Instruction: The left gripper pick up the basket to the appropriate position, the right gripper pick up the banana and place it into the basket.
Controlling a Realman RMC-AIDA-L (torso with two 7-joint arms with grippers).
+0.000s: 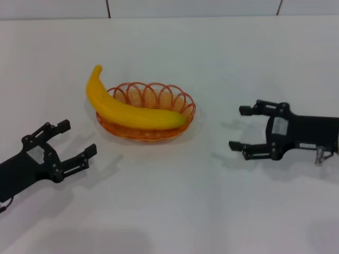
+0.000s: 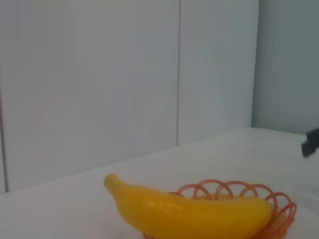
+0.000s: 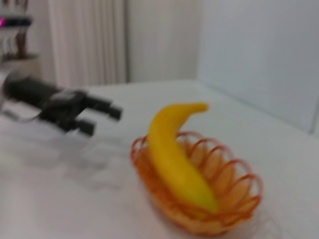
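The yellow banana [image 1: 130, 110] lies in the orange wire basket [image 1: 159, 96] on the white table, its stem end sticking out over the rim toward the back left. My left gripper [image 1: 73, 139] is open and empty, low at the front left, apart from the basket. My right gripper [image 1: 239, 128] is open and empty at the right, apart from the basket. The left wrist view shows the banana [image 2: 189, 215] across the basket [image 2: 279, 211]. The right wrist view shows the banana [image 3: 174, 157] in the basket [image 3: 234, 209] and the left gripper [image 3: 99, 119] beyond it.
The white table [image 1: 175, 211] stretches around the basket, with a pale panelled wall [image 1: 190, 7] along its back edge. A curtain [image 3: 87, 42] hangs behind the left arm in the right wrist view.
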